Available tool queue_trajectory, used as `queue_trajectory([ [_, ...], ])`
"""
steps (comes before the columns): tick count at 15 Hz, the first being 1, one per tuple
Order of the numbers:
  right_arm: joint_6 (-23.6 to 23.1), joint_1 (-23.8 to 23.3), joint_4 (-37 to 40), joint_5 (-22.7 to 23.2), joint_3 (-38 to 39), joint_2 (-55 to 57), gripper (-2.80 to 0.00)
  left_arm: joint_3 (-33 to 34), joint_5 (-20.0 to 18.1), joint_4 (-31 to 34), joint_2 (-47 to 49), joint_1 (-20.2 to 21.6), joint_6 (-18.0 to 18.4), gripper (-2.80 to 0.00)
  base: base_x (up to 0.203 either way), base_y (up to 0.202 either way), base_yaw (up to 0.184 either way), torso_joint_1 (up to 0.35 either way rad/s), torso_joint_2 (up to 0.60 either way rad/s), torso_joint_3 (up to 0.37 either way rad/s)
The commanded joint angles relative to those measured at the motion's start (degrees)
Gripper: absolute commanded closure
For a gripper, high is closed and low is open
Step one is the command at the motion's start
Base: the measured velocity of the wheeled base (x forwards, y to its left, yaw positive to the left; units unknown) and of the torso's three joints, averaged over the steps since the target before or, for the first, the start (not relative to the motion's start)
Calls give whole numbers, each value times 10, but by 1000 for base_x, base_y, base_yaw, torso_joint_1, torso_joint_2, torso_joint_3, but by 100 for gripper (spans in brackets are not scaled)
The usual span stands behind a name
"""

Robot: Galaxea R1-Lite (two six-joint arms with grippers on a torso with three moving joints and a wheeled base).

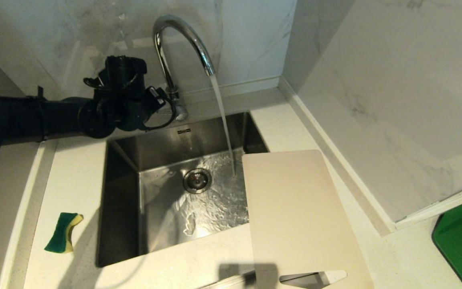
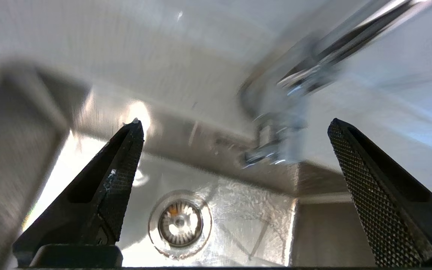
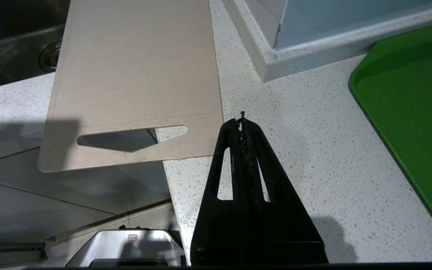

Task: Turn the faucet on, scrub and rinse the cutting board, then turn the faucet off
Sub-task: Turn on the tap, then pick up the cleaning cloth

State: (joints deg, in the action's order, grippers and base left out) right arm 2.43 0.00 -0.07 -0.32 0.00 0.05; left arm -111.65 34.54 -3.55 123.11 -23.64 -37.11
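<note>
Cutting board (image 1: pixel 299 216) nearest me, 5 o'clock, half over sink (image 1: pixel 126 156), dry. Sponge (image 1: pixel 63 232) at 8 o'clock on counter. Right gripper (image 3: pixel 242 122) pressed together, parked beside board. Water runs from faucet (image 1: pixel 179 44) at 12; left gripper (image 2: pixel 234 135) spread wide, empty, by its base. I judge tap-on done; next, fetch sponge, scrub.

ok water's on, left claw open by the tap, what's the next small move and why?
Probably bring the left claw away from the faucet and across to the sponge on the counter left of the sink. Water already runs into the basin, the claw holds nothing, and the cutting board is still dry-looking at the sink's right edge, unscrubbed. The right claw rests shut beside the board.
</note>
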Motion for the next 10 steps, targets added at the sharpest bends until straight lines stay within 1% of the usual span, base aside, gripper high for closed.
queue_trajectory([
  [1, 0, 0, 0, 0, 0, 0, 0, 1, 1, -3, -66, -9, 32, -280, 0, 0, 0, 0, 0, 0],
  [4, 0, 0, 0, 0, 0, 0, 0, 8, 2, 10, -137, -11, 120, -280, 0, 0, 0, 0, 0, 0],
  [5, 0, 0, 0, 0, 0, 0, 0, 9, 1, 26, -164, -11, 145, -280, 0, 0, 0, 0, 0, 0],
  [6, 0, 0, 0, 0, 0, 0, 0, 9, -1, 59, -189, -11, 159, -280, 0, 0, 0, 0, 0, 0],
  [7, 0, 0, 0, 0, 0, 0, 0, 10, -12, 111, -210, -12, 164, -280, 0, 0, 0, 0, 0, 0],
  [8, 0, 0, 0, 0, 0, 0, 0, 11, -29, 174, -232, -12, 163, -280, 0, 0, 0, 0, 0, 0],
  [9, 0, 0, 0, 0, 0, 0, 0, 12, -57, 244, -258, -12, 160, 0, 0, 0, 0, 0, 0, 0],
  [10, 0, 0, 0, 0, 0, 0, 0, 13, -89, 303, -282, -11, 156, 0, 0, 0, 0, 0, 0, 0],
])
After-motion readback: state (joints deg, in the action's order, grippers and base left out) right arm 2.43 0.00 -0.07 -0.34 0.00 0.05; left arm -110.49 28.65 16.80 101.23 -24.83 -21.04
